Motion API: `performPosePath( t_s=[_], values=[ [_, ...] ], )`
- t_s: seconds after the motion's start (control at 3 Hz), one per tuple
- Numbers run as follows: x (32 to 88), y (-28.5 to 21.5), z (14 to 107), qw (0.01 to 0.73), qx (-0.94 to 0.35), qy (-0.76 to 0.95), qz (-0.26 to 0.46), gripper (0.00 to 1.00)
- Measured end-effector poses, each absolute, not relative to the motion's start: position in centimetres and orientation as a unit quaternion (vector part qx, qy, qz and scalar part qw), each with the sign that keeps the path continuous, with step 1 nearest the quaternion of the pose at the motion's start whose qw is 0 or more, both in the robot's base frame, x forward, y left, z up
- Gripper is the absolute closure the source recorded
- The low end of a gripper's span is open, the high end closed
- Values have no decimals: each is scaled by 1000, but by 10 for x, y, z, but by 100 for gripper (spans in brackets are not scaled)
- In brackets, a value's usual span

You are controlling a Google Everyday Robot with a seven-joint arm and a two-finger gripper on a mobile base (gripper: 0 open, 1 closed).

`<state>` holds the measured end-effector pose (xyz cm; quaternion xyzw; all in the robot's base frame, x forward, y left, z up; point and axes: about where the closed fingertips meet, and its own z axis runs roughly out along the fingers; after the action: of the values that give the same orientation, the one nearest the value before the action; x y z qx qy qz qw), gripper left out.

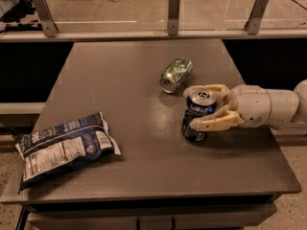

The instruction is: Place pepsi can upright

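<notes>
Our gripper (192, 108) is releasing the pepsi can (196, 118) from between its two fingers (213, 123), and our arm (268, 109) stretches out flat behind it.

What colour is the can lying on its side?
The lying can is green and silver, camera view. The gripper is releasing the pepsi can nearby.
</notes>
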<state>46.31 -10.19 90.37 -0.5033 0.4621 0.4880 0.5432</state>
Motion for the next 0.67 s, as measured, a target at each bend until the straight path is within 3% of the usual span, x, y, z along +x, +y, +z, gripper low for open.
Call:
performPosePath(
  t_s=[0.33,0.67],
  values=[
    [464,-105,903,542,-510,471,474,0],
    [467,-137,899,554,-503,507,428,0]
  ],
)
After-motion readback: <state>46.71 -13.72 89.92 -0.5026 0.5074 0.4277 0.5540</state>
